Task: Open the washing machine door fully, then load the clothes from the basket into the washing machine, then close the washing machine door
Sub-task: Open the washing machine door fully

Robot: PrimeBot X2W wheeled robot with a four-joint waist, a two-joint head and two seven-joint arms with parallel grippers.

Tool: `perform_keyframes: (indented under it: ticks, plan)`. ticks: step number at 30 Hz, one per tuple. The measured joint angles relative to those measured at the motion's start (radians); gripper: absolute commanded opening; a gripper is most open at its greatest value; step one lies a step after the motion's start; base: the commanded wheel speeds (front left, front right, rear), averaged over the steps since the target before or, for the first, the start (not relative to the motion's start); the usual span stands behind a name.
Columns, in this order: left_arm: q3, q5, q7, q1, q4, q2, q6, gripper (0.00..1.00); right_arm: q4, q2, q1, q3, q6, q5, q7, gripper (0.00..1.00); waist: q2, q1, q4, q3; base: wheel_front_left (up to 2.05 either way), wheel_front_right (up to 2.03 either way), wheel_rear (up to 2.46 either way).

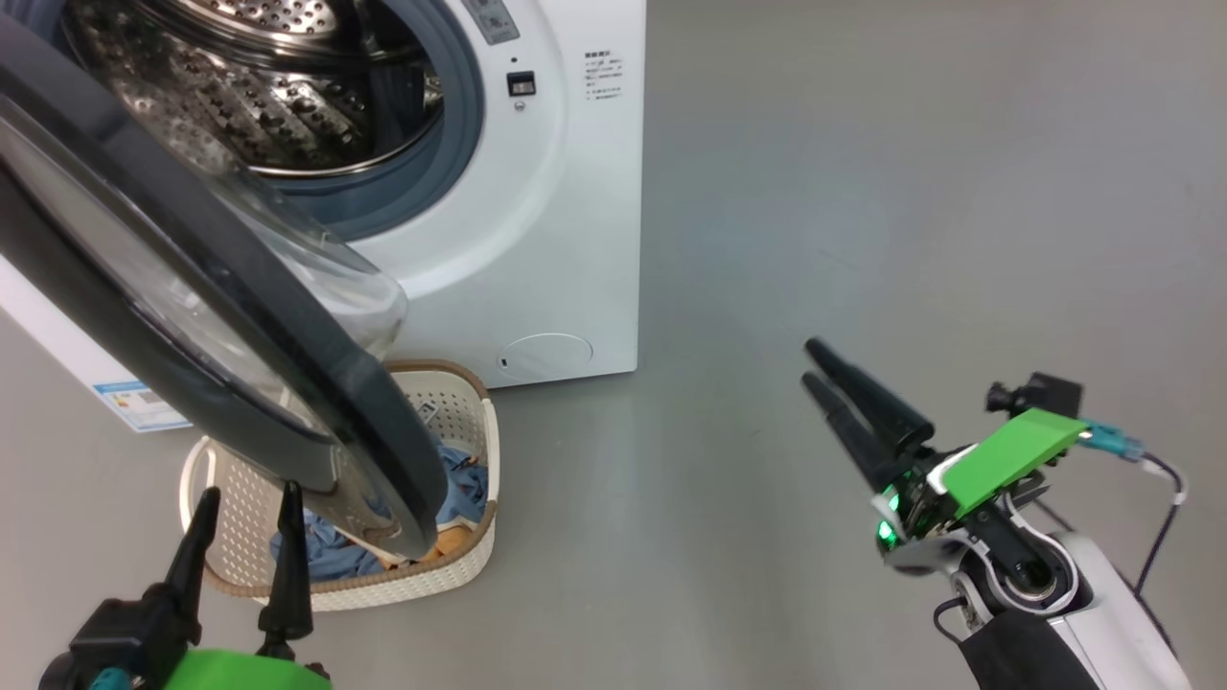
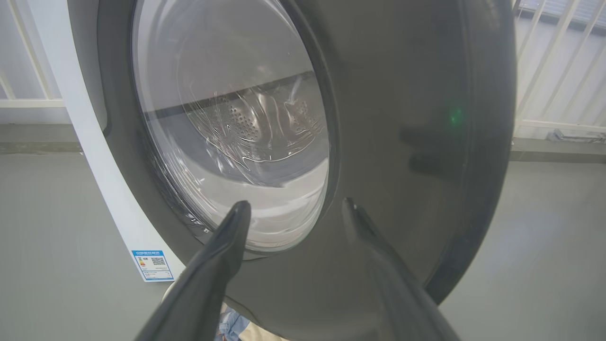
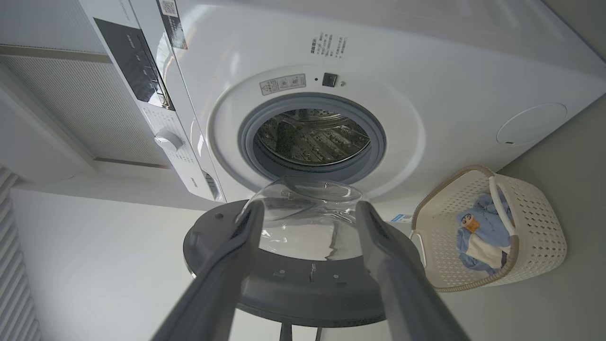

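The washing machine (image 1: 537,240) stands at the upper left with its steel drum (image 1: 259,105) exposed. The washing machine door (image 1: 288,326) hangs swung out towards me and covers part of the basket (image 1: 451,565) on the floor below it. Light blue clothes (image 1: 467,489) lie inside the basket. My left gripper (image 1: 247,503) is open just in front of the door's outer face (image 2: 402,142), holding nothing. My right gripper (image 1: 812,364) is open over bare floor to the right, well clear of the door (image 3: 303,289), its fingers empty. The right wrist view also takes in the basket (image 3: 535,222) and clothes (image 3: 478,232).
Grey floor spreads wide to the right of the machine. A round white flap (image 1: 546,353) and a blue label (image 1: 134,402) mark the machine's lower front. The control panel (image 3: 137,61) runs along its top. White railings (image 2: 558,71) stand behind the door.
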Motion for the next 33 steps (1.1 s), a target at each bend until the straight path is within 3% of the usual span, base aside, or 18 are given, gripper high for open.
perform_keyframes:
  ticks: [10, 20, 26, 33]
  plan:
    - [-0.003, -0.019, 0.0, 0.018, -0.004, 0.001, 0.0, 1.0, -0.066, -0.013, 0.04, -0.028, 0.0, -0.211, -0.254, 1.0, 0.0, 0.0, -0.022, -0.009, 0.0, 0.0, 0.0]
    - [-0.029, -0.035, 0.0, 0.031, -0.005, 0.001, 0.005, 1.0, -0.005, -0.105, 0.039, 0.081, 0.0, -0.526, -0.58, 1.0, 0.0, 0.0, -0.033, -0.023, 0.0, 0.0, 0.0]
    - [-0.033, -0.035, 0.0, 0.038, -0.007, 0.001, 0.005, 1.0, 0.041, -0.124, 0.038, 0.082, 0.0, -0.704, -0.639, 1.0, 0.0, 0.0, -0.034, -0.031, 0.0, 0.0, 0.0]
    - [-0.033, -0.035, 0.0, 0.057, -0.014, 0.002, 0.009, 1.0, -0.032, -0.055, 0.094, -0.094, 0.0, -0.945, -0.643, 1.0, 0.0, 0.0001, -0.034, -0.037, 0.0, 0.0, 0.0]
